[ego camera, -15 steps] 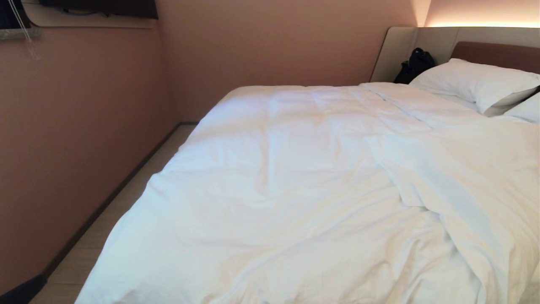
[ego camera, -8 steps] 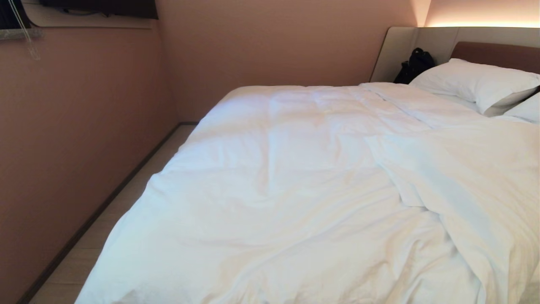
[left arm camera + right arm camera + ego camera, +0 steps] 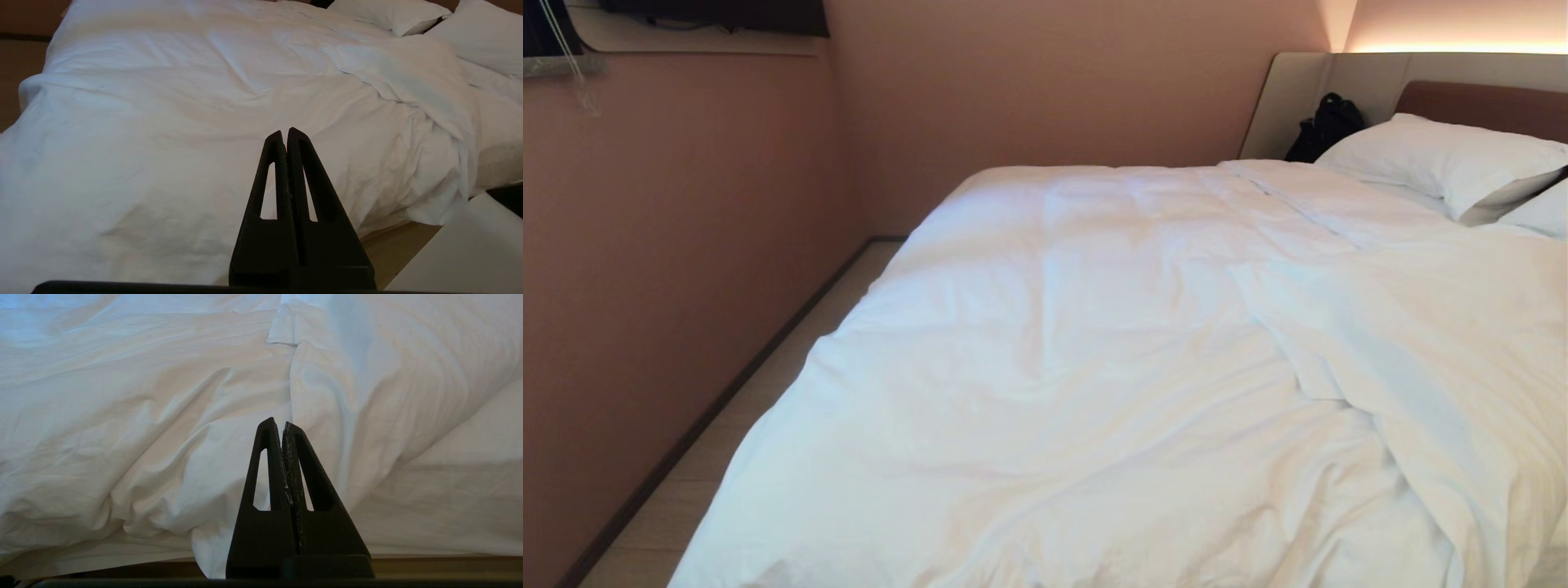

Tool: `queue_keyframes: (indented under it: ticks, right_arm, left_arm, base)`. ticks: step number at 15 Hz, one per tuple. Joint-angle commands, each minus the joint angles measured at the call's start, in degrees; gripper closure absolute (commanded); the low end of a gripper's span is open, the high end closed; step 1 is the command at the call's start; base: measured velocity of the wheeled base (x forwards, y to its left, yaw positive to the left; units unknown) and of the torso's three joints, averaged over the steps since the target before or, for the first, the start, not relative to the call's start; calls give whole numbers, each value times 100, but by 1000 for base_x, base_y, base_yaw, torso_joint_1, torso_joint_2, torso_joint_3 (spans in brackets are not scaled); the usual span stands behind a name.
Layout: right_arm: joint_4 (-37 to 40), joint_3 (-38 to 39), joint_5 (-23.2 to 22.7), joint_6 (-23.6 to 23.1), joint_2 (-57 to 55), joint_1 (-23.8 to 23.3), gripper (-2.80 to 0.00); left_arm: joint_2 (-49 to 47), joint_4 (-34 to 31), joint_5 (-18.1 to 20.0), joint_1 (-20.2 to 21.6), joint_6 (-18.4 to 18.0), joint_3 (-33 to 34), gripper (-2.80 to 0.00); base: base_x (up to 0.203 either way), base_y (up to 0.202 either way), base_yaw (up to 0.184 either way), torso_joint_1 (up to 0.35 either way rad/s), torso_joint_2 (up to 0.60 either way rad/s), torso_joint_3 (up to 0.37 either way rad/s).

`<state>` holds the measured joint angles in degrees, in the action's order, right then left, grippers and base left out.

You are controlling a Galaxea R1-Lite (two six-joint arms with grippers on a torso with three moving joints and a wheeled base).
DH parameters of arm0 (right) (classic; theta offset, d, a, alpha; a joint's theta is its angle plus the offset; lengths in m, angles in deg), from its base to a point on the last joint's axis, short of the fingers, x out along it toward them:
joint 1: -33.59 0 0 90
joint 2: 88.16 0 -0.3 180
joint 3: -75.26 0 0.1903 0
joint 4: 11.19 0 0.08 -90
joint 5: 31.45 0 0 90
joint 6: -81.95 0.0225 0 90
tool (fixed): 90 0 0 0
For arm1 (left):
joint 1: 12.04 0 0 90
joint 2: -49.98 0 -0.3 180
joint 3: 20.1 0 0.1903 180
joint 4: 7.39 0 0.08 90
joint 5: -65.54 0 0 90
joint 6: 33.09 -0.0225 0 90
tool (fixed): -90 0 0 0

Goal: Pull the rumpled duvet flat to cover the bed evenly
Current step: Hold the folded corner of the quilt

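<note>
Dark arm tip gone from lower-left corner of our head view; duvet (image 3: 1094, 367) unmoved, covering most of bed (image 3: 404, 241), right side bunched in fold. Left tool (image 3: 287, 134), right tool (image 3: 276, 424) closed, empty. Flattening remains.

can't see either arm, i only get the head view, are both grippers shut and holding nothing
Observer: Yes. The left gripper is shut and empty, above the duvet.
Operator: and the right one
Observer: The right gripper is shut too, pointing at a fold where one layer of the duvet overlaps another, gripping no cloth.
Operator: anything at the near edge i can't see
Observer: In the left wrist view the duvet's corner hangs down over bare floor near the right gripper's side.
</note>
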<state>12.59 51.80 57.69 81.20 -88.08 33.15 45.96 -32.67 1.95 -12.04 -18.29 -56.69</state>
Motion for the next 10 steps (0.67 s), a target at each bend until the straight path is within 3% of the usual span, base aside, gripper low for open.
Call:
queue_keyframes:
  ticks: [1,4,6,7,10]
  right_arm:
    - [2,1,-3,-5,-7,0,0]
    - [-1,1,-3,-5,-7,0,0]
    - [2,1,-3,-5,-7,0,0]
    - [2,1,-3,-5,-7,0,0]
    - [-5,1,-3,-5,-7,0,0]
  left_arm:
    - [400,-135,-354,4,-336,-118,0]
    - [402,-142,-793,0,-843,-98,0]
    - [402,-136,-1712,0,-1553,-27,0]
    - [402,-129,-1977,0,-1781,29,0]
    - [402,-142,-2332,3,-1972,202,0]
  base:
    - [0,0,0,0,0,0]
    - [0,0,0,0,0,0]
    - [0,0,0,0,0,0]
    - [0,0,0,0,0,0]
    - [0,0,0,0,0,0]
